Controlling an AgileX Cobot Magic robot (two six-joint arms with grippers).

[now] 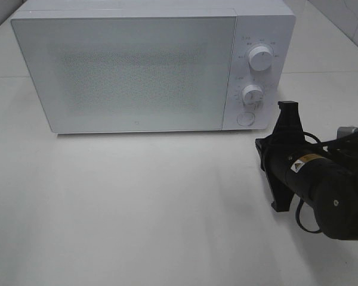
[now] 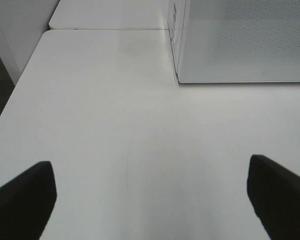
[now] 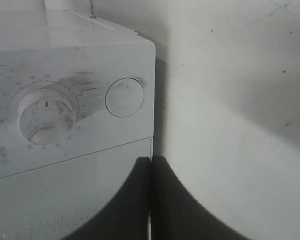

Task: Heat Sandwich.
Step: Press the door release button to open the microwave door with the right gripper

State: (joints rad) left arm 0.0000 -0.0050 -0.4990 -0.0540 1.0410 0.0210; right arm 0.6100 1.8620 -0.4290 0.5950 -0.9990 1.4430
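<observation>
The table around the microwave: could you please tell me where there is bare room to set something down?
The table is bare across the wide stretch in front of the microwave, and in the strip beside its left side. It is crowded only at the front right, where the right gripper and its arm sit near the round button.

The microwave's interior is screened by its speckled door; nothing behind it can be made out. The markings around its dials are too small to be read. The right arm, beside the microwave's control panel, is cut off by the picture's edge. The left gripper's fingers are seen only in part. A strip of the microwave's front, perhaps its door edge, is covered by the right gripper.
</observation>
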